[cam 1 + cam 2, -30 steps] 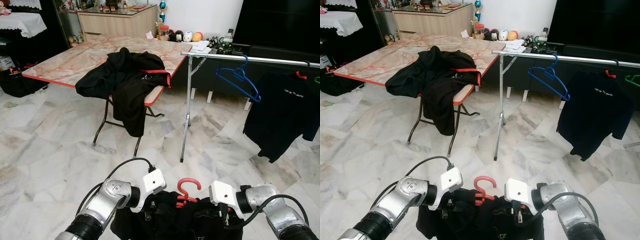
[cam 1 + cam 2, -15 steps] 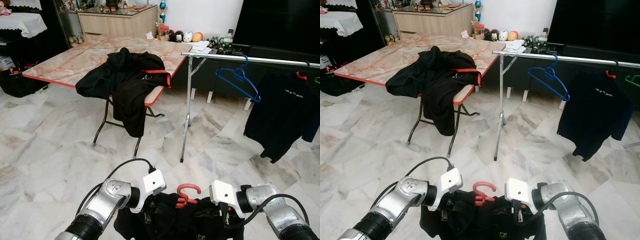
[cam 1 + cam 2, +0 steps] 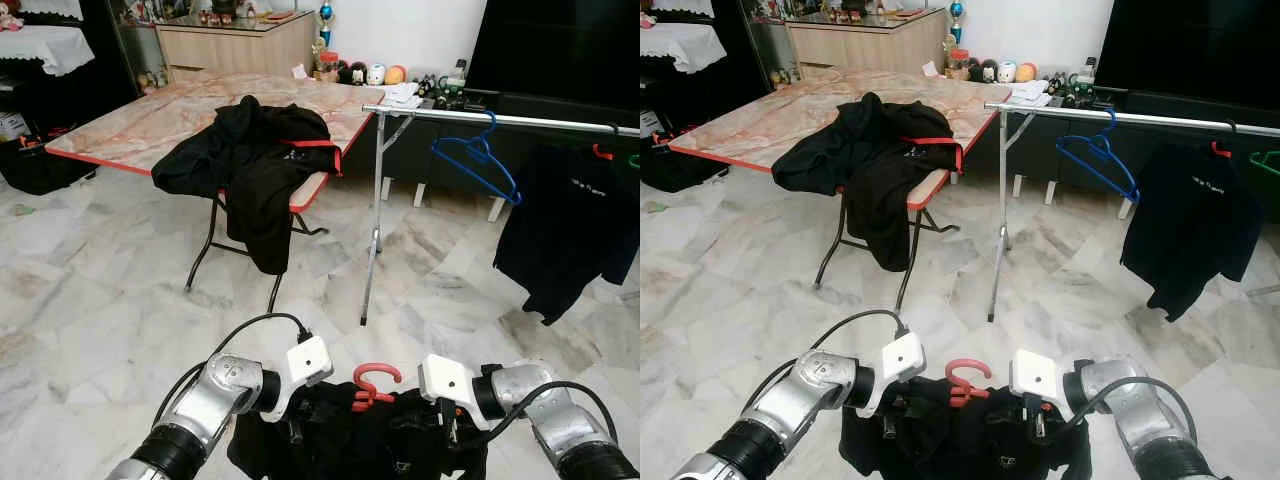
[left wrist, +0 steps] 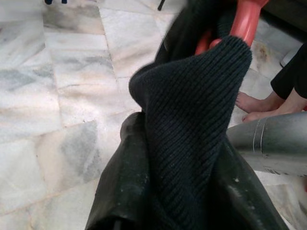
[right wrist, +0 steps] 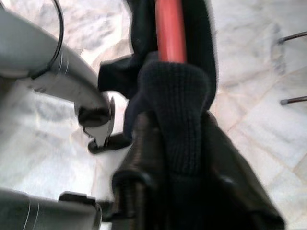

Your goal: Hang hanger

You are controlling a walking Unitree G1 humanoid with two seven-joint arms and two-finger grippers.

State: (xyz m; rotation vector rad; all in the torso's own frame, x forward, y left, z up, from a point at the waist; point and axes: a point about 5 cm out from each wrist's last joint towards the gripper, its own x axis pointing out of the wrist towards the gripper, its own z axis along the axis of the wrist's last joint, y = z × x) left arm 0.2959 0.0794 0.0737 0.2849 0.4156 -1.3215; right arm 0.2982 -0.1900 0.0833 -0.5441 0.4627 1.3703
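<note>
A red hanger [image 3: 372, 384] carrying a black knitted garment [image 3: 350, 445] hangs low in front of me, between my two arms. My left gripper [image 4: 187, 158] is shut on one shoulder of the garment, with the red hanger [image 4: 244, 24] just beyond the cloth. The other shoulder is pinched by my right gripper [image 5: 180, 143], shut, with the hanger's red arm [image 5: 170, 28] running through the fabric. Ahead on the right stands a metal clothes rail [image 3: 500, 118]. It holds an empty blue hanger [image 3: 478, 160] and a black T-shirt [image 3: 565, 235].
A folding table [image 3: 140, 125] with black clothes [image 3: 255, 160] draped over its edge stands ahead on the left. The rail's leg [image 3: 372, 240] rises from the marble floor in the middle. A person's bare feet [image 4: 249, 105] are close by. A dark cabinet [image 3: 560, 50] lies behind the rail.
The held hanger sits at about the same height as a second ago. The black T-shirt on the rail has swung slightly to the right. Both grippers keep their hold.
</note>
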